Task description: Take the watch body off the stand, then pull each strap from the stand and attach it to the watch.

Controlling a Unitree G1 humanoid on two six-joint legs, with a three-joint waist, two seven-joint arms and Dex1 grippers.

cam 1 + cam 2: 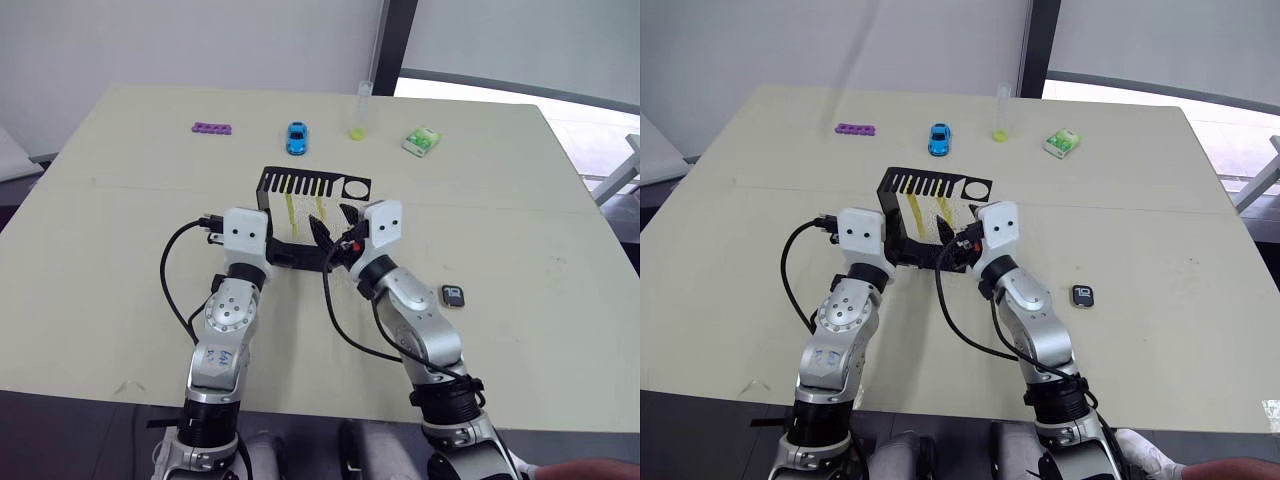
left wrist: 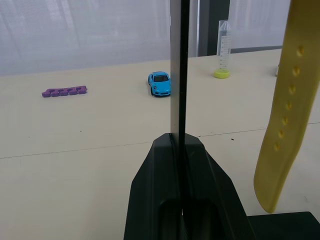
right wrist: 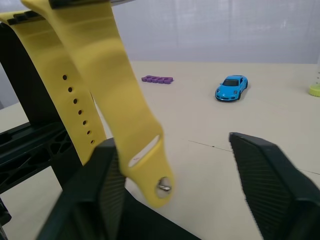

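The black stand point(image 1: 315, 185) sits at the table's middle, with two yellow straps point(image 1: 291, 212) point(image 1: 321, 208) hanging from its slotted top plate. My left gripper point(image 2: 179, 145) is shut on the stand's thin upright wall point(image 2: 179, 75); beside it hangs the strap with holes point(image 2: 287, 110). My right gripper point(image 3: 185, 165) is open at the stand's right side. The lower end of the plain strap point(image 3: 115, 90) hangs between its fingers, close to one finger point(image 3: 100, 190). The watch body point(image 1: 453, 296) lies flat on the table to the right of my right arm.
Along the far side of the table are a purple piece point(image 1: 213, 128), a blue toy car point(image 1: 297, 138), a clear tube with a yellow bottom point(image 1: 360, 112) and a green-white packet point(image 1: 421, 141). Cables loop from both wrists over the near table.
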